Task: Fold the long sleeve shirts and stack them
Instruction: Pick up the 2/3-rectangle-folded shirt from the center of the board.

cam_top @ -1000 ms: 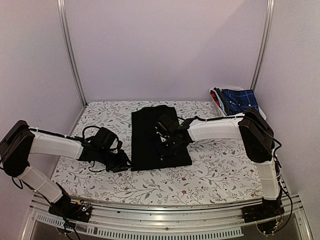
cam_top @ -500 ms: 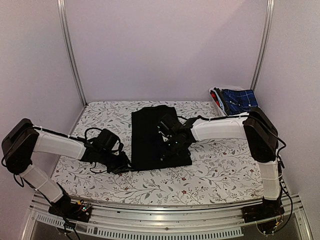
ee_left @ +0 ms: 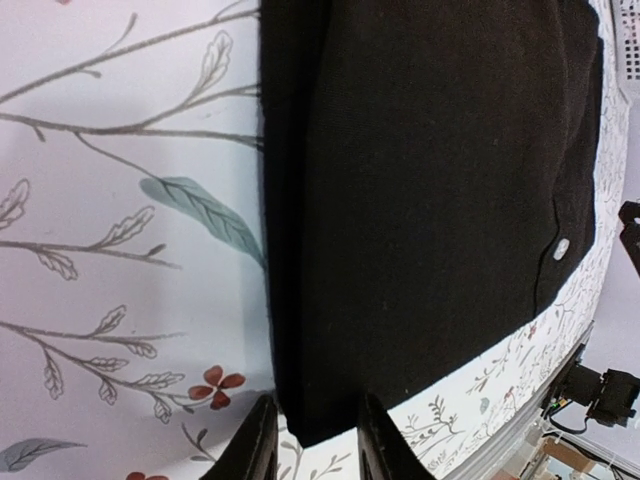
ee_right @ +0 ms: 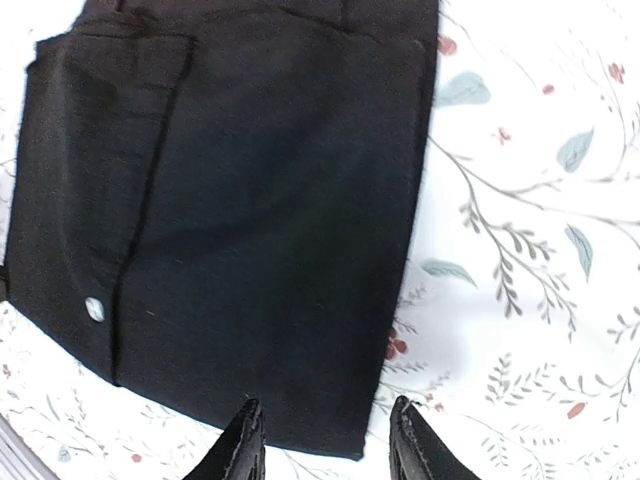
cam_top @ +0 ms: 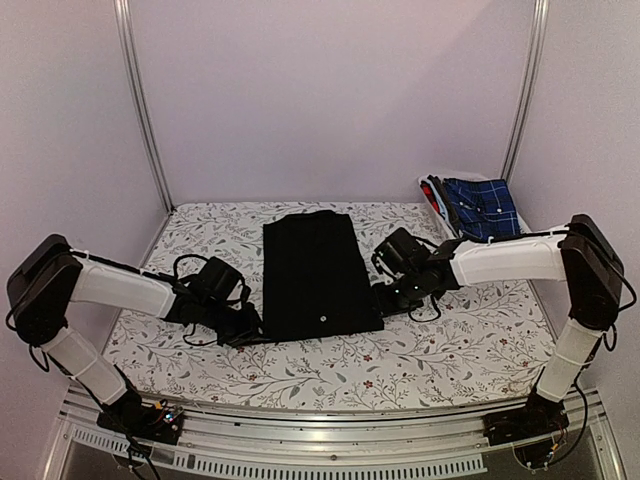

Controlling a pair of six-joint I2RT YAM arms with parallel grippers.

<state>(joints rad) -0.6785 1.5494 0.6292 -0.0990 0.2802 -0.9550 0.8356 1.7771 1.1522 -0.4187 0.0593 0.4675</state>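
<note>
Black shirt [cam_top: 318, 275] lies flat in the middle of the overhead frame on the floral-print counter [cam_top: 470, 345]. It is already narrowed to a long rectangle running up the frame toward the back wall; sleeves out of sight, presumably folded in, cannot confirm. One pale button [ee_left: 561, 250] shows near its lower edge. Left tool [ee_left: 312, 445] sits low at the lower left corner of the cloth: in its wrist view the two fingers stand slightly apart with the corner lying between them, cloth flat and unpinched, so jaws parted on a narrow gap, holding nothing. Right tool [ee_right: 325, 445] mirrors it at the lower right corner, fingers spread wider, hem corner between them, likewise empty. Judgement: the tools are set at the two lower corners so the hem can be caught on both sides at once and carried up the frame to the far end, halving the rectangle squarely; a one-sided pick would skew the fold. Each would need to press down and close through all layers. Risk: pinching only the top layer and peeling the earlier fold open. White basket [cam_top: 455, 177] at upper right holds blue plaid cloth [cam_top: 480, 200], probably more shirts waiting, well apart from the work
</note>
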